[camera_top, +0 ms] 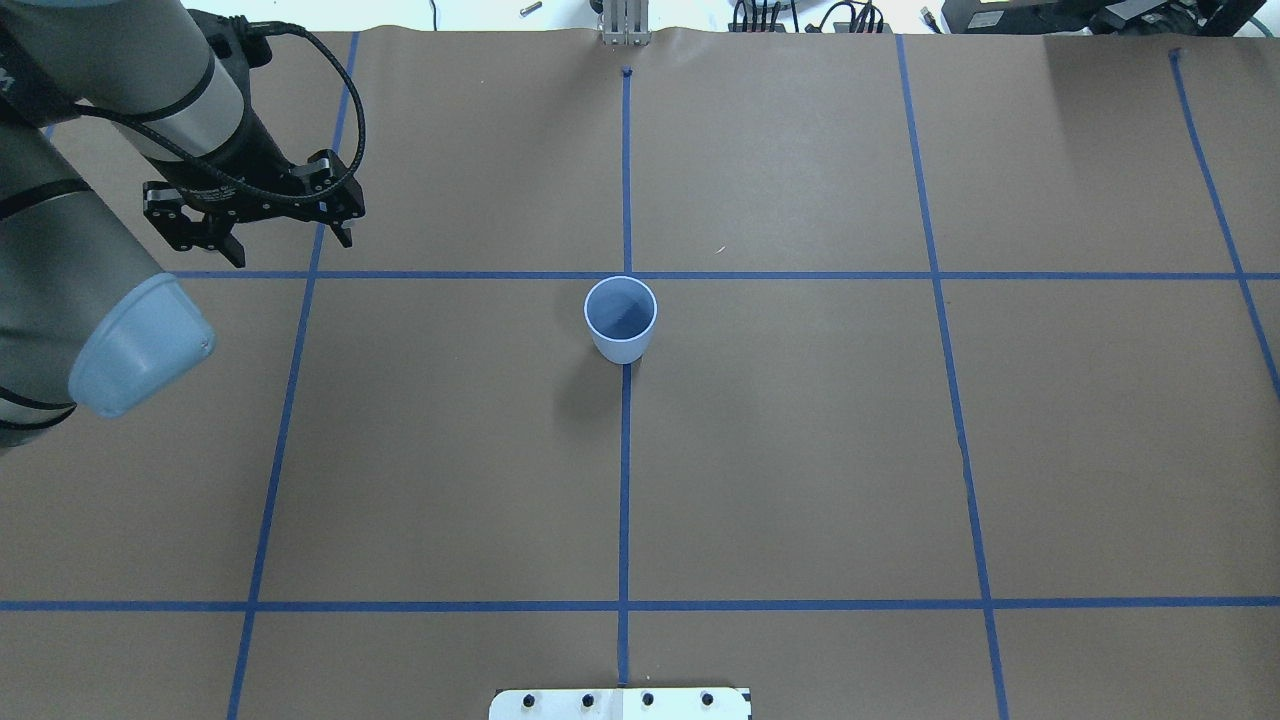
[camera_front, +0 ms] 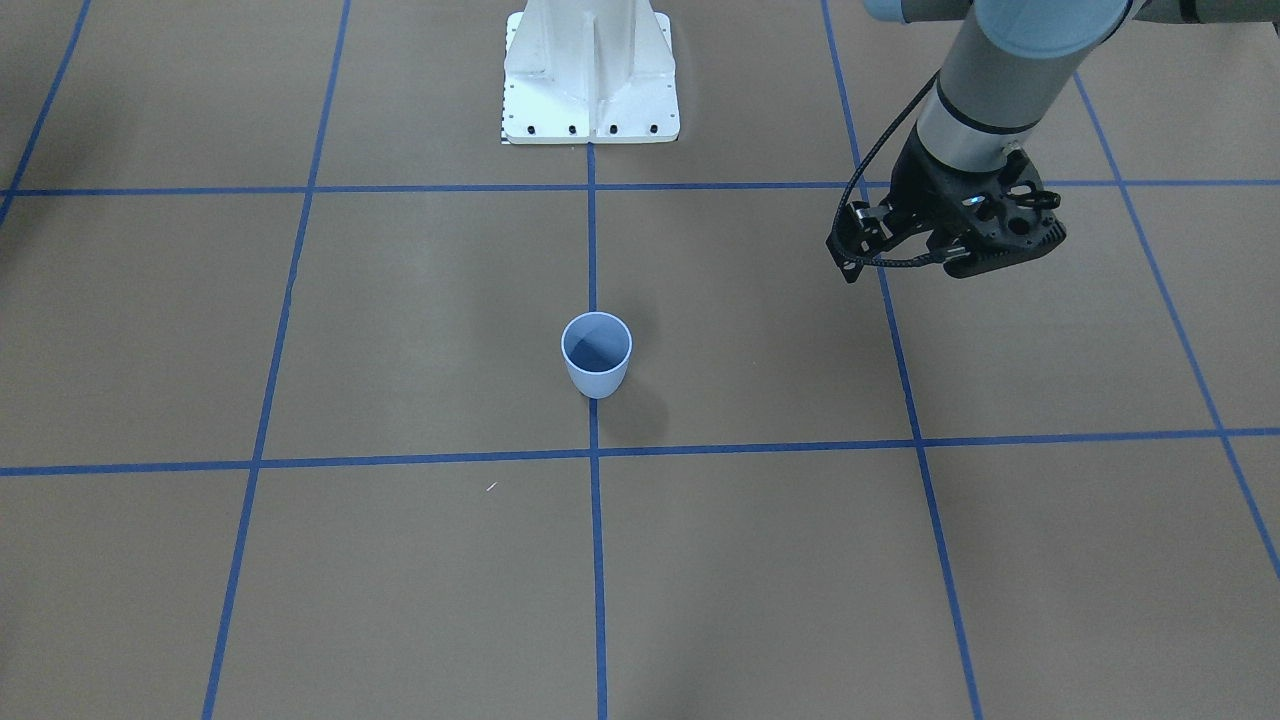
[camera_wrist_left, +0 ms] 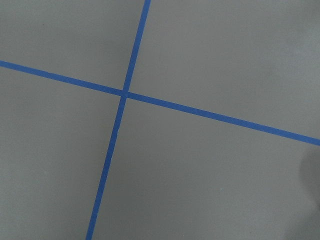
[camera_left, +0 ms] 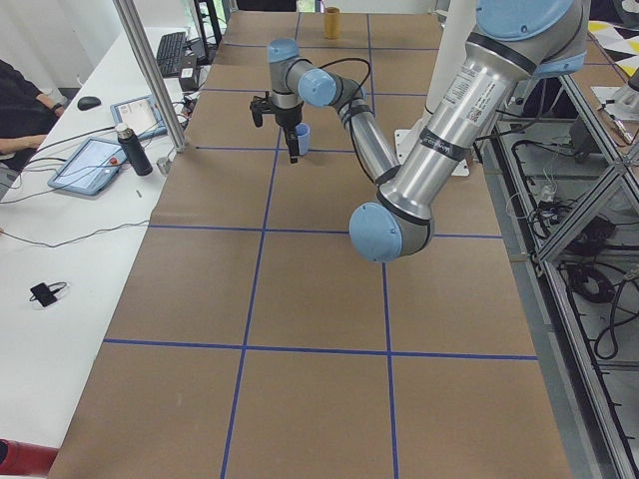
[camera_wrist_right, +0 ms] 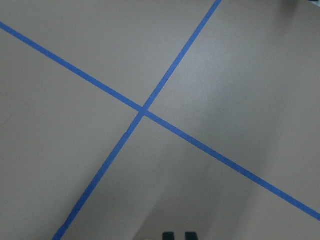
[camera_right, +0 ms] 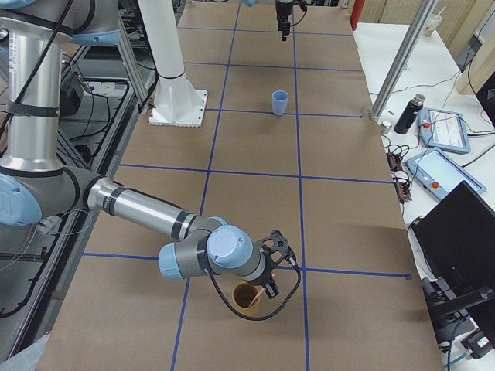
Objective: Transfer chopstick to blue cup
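Observation:
The blue cup (camera_front: 597, 355) (camera_top: 620, 320) stands upright and empty at the table's centre, on a blue tape line. My left gripper (camera_top: 290, 245) (camera_front: 915, 265) hangs open above the table, well off to the cup's side, holding nothing. A pinkish-red chopstick end (camera_right: 254, 294) pokes out of a tan cup (camera_right: 246, 301) at the table's end, right beside my right arm's wrist. In the right wrist view, my right gripper (camera_wrist_right: 179, 235) shows only two dark tips close together, closed on the chopstick, over a tape crossing.
The white robot base (camera_front: 590, 75) is bolted at the table's edge behind the blue cup. A side table holds tablets (camera_right: 443, 127) and a dark bottle (camera_right: 407, 114). A metal post (camera_right: 398, 66) stands near it. A red cylinder stands at that side.

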Controlling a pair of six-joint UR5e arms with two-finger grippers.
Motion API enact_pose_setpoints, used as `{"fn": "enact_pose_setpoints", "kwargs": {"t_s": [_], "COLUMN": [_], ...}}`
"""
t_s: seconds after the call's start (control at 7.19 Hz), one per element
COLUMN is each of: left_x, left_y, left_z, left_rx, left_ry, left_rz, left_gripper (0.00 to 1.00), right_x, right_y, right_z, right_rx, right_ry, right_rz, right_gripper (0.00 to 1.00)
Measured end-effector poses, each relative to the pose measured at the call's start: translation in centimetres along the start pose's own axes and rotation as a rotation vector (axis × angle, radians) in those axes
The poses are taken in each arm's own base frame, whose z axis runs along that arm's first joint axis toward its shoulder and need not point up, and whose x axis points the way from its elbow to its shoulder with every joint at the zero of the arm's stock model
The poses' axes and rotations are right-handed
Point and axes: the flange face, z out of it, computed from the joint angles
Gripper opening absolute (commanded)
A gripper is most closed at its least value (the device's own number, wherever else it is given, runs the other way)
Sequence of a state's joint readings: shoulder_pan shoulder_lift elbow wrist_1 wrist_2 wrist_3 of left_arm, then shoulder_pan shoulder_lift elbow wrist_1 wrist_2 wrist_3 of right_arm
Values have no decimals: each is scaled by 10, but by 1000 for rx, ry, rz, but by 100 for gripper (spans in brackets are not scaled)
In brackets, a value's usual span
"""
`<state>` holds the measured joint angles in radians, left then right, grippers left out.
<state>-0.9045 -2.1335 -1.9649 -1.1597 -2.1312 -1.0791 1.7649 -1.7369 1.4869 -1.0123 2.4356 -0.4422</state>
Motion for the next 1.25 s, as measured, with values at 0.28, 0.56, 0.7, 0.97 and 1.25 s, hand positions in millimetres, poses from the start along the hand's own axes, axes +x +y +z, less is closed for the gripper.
{"fn": "enact_pose_setpoints", "kwargs": {"t_s": [0.28, 0.56, 0.7, 0.97, 1.25], "left_x": [-1, -1, -2, -2, -7], "left_y": [-1, -1, -2, -2, -10], "left_z": [2, 4, 5, 6, 0], "left_rx": [-2, -4, -5, -5, 6], "left_ry": [-4, -7, -10, -11, -11], "left_rz": [-2, -3, -5, -4, 43], "left_gripper": [99, 99, 99, 99, 99], "right_x": [1, -4, -13, -25, -26], "right_y": [0, -18, -40, -83, -142], "right_z": [-27, -59, -83, -122, -143], "right_rx": [63, 112, 121, 121, 105], "right_ry": [-6, -39, -45, -47, -54], "right_rz": [29, 66, 88, 122, 124], "right_gripper": [0, 0, 0, 0, 0]}}
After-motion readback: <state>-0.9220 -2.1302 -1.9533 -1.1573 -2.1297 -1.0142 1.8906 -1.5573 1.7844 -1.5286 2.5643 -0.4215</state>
